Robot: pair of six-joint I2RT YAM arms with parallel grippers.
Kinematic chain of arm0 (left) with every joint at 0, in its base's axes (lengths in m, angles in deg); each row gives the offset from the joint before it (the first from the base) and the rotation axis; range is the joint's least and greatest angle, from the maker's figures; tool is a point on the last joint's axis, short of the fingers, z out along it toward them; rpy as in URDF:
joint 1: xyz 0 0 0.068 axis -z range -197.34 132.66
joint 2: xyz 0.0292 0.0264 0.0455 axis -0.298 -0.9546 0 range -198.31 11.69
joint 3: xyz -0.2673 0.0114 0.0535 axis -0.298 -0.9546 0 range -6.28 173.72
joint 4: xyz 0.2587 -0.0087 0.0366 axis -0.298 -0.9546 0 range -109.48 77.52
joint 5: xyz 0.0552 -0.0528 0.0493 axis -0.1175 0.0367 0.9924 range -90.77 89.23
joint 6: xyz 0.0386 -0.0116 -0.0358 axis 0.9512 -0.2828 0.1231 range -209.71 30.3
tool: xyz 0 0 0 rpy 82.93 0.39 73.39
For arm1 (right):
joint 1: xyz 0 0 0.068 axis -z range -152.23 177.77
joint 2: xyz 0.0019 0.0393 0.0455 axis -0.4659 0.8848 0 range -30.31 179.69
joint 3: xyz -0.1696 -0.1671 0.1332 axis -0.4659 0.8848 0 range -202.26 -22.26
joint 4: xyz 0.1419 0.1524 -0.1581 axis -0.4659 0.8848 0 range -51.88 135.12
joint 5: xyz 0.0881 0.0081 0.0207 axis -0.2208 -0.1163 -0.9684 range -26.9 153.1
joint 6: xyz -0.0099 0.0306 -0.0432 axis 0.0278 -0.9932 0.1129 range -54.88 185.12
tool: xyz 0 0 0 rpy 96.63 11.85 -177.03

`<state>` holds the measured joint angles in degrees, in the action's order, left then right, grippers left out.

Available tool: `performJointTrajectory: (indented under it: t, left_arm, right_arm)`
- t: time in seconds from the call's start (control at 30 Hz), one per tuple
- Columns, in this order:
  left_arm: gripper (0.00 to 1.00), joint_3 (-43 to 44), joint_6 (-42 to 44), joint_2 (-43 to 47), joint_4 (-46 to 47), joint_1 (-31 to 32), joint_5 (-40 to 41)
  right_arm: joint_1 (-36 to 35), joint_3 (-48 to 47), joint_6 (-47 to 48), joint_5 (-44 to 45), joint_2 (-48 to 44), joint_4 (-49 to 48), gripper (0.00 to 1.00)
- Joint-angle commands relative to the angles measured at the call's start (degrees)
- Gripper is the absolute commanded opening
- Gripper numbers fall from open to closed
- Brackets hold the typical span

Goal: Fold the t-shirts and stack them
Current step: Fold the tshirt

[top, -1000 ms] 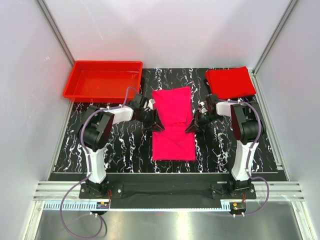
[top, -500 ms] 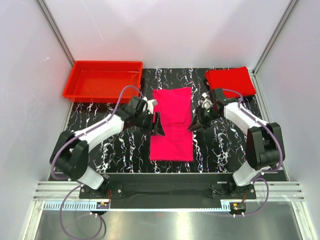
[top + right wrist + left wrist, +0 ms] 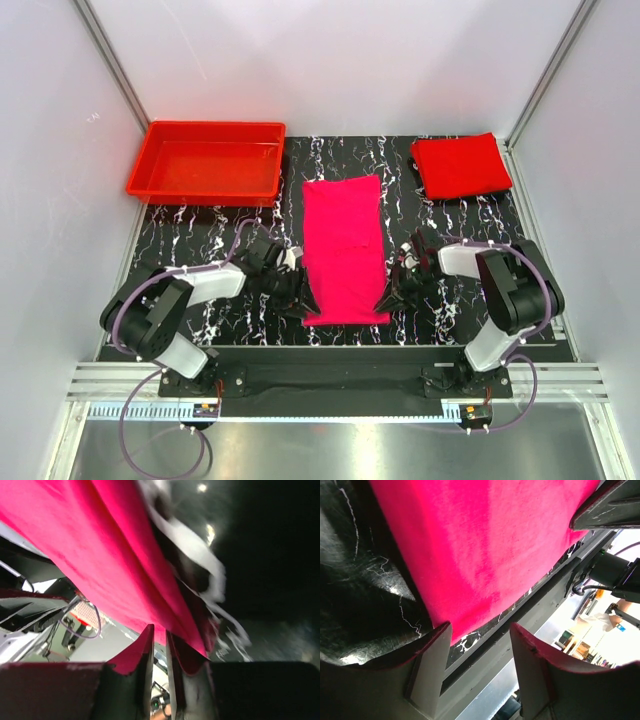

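The magenta t-shirt lies flat as a long strip on the counter. My left end effector sits released at its near corner. My right end effector looks slightly open at the hem, though blurred. Pulling one-sided could skew the fold.

The top view looks steeply down from above and behind the arm bases over the whole surface, while the wrist views sit low and close, looking in from opposite sides — all three share the near hem of the magenta-pink t-shirt.
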<state>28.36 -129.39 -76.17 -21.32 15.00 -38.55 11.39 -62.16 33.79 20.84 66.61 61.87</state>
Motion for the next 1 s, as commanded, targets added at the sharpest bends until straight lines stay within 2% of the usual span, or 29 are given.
performJointTrajectory:
  t: [0.0,0.07,0.1,0.2,0.33,0.5,0.77,0.97]
  left_arm:
    - [0.58,-3.34,3.73,-1.28,-3.81,0.44,11.32]
    - [0.61,-2.39,3.73,4.25,-7.4,0.62,11.85]
    - [0.63,-1.77,3.73,6.36,-9.42,0.71,12.72]
    - [0.7,1.3,3.82,13.39,-16.54,0.71,13.87]
    - [0.72,3.42,2.16,17.8,-22.35,0.71,13.7]
    - [0.71,0.36,-2.85,19.82,-22.54,1.24,14.48]
    - [0.7,-6.15,-11.99,22.28,-19.72,1.41,16.76]
    - [0.71,-5.54,-12.7,24.57,-22.18,1.5,19.23]
  right_arm:
    - [1.18,1.85,-0.13,9.21,-3.92,4.98,0.23]
    - [1.18,0.1,-0.31,10.62,-7.87,9.62,0.27]
    - [1.09,-0.52,-0.57,11.05,-11.98,11.3,0.36]
    - [1.18,-2.46,-1.27,13.08,-17.55,16.85,0.5]
    - [1.18,-0.36,-2.15,13.09,-19.32,16.95,0.59]
    - [1.26,5.26,-5.75,9.04,-16.68,8.79,0.62]
    - [0.39,7.55,-7.25,8.34,-10.27,1.84,0.59]
    - [-1.28,7.99,-10.15,7.37,-8.07,-0.81,0.58]
